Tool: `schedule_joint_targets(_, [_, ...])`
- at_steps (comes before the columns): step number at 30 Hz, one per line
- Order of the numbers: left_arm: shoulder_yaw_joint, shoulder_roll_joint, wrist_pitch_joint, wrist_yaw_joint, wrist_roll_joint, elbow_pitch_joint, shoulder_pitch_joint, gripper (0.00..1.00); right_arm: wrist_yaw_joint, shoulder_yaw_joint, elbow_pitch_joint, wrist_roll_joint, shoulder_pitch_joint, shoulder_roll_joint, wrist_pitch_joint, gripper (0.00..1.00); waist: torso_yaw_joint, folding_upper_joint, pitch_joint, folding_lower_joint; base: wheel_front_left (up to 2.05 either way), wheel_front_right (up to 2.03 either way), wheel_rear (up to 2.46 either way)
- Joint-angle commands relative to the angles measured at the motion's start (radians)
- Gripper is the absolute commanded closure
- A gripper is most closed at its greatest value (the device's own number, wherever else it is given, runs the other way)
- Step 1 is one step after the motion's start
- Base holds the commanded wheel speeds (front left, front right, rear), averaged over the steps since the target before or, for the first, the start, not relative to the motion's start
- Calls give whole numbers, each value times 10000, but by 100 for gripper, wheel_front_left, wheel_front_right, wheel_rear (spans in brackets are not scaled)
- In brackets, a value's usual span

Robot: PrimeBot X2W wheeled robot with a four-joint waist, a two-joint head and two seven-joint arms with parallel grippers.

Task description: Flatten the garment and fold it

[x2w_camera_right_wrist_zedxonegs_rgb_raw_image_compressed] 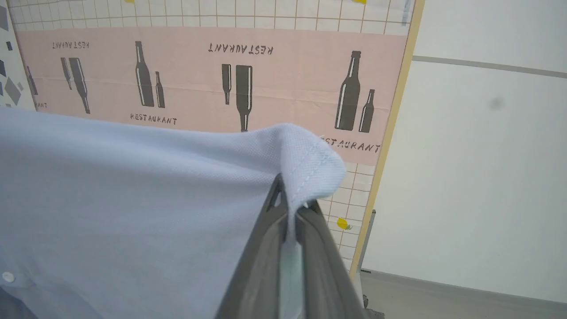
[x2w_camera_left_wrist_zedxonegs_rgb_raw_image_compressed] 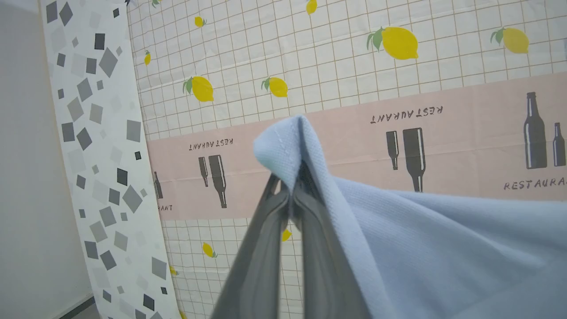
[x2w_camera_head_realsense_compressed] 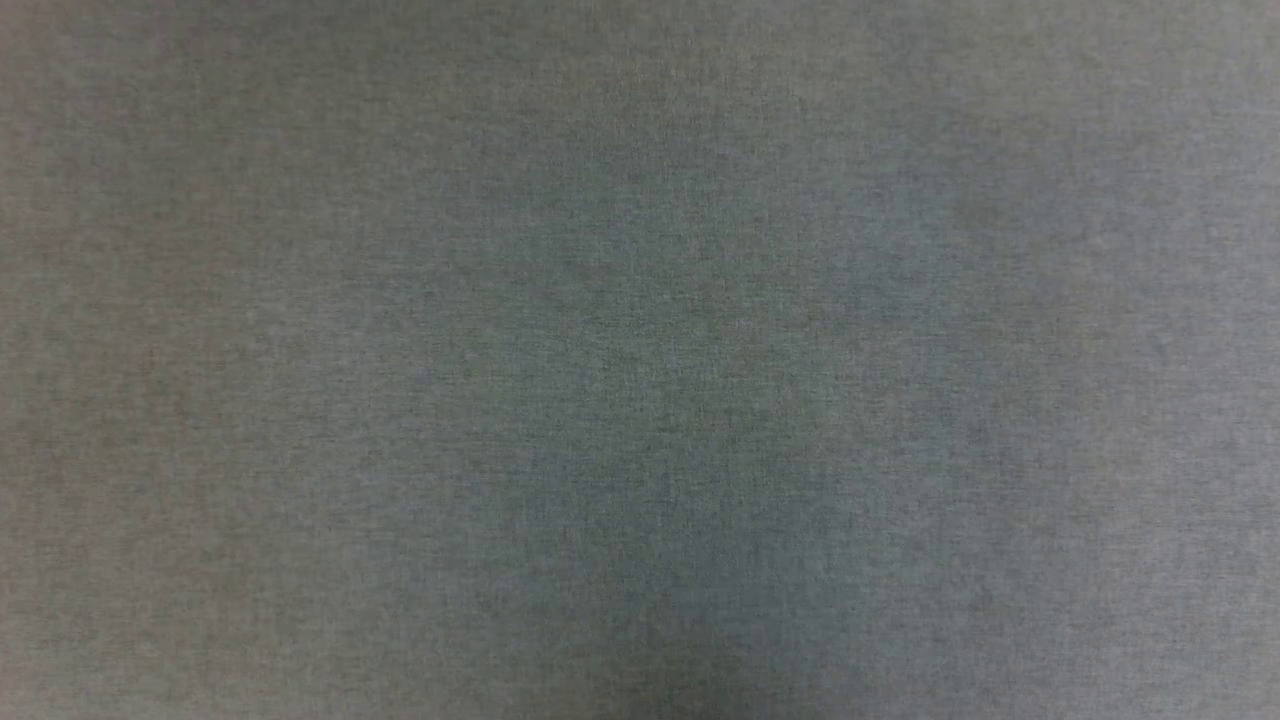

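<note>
The garment (x2w_camera_left_wrist_zedxonegs_rgb_raw_image_compressed: 443, 248) is light blue knit cloth, lifted above the table. My left gripper (x2w_camera_left_wrist_zedxonegs_rgb_raw_image_compressed: 290, 186) is shut on one stitched corner of it, which folds over the fingertips. The cloth stretches away to the right in the left wrist view. My right gripper (x2w_camera_right_wrist_zedxonegs_rgb_raw_image_compressed: 290, 206) is shut on another hemmed corner of the garment (x2w_camera_right_wrist_zedxonegs_rgb_raw_image_compressed: 133, 199), and the cloth spreads left from it with a slight sag. A small white button (x2w_camera_right_wrist_zedxonegs_rgb_raw_image_compressed: 8, 277) shows at the lower left. In the head view a plain grey woven surface fills the picture.
Beyond stands a screen with a patterned cover (x2w_camera_left_wrist_zedxonegs_rgb_raw_image_compressed: 354, 75): white grid with lemons and a pink band with bottles and the word RESTAURANT (x2w_camera_right_wrist_zedxonegs_rgb_raw_image_compressed: 199, 88). A strip with grey squares (x2w_camera_left_wrist_zedxonegs_rgb_raw_image_compressed: 102, 177) borders one side. A pale wooden edge (x2w_camera_right_wrist_zedxonegs_rgb_raw_image_compressed: 390, 133) bounds the other, with white wall beyond.
</note>
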Motion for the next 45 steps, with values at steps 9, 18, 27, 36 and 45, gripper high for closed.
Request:
schedule_joint_targets(9, [-52,-197,-1307,-276,-133,1099,690,100,-19,-427,1162,39,384,-182,-807,100,280,0,444,-2,0,0,0])
schedule_joint_targets(18, [-744,-711,-2523,-1452,-1009,1772,4637,100,-19,1121,696,2830,4666,-1451,-1151,100,764,0,-922,-2,0,0,0])
schedule_joint_targets(27, [-1358,-1475,-2984,-1059,-1899,853,9890,100,-19,2171,-675,4767,10059,-2399,-1458,100,1153,0,-2960,-2,0,0,0])
schedule_joint_targets(36, [-630,-1495,-2860,79,-3844,-1664,15375,100,-19,2256,-1641,5187,13815,-2323,-1693,100,1121,0,-4339,-2,0,0,0])
schedule_joint_targets(45, [14,-958,-1461,1646,-5432,-4316,19387,100,-19,1383,-3218,5751,16947,-2408,-74,100,1244,0,-4909,-2,0,0,0])
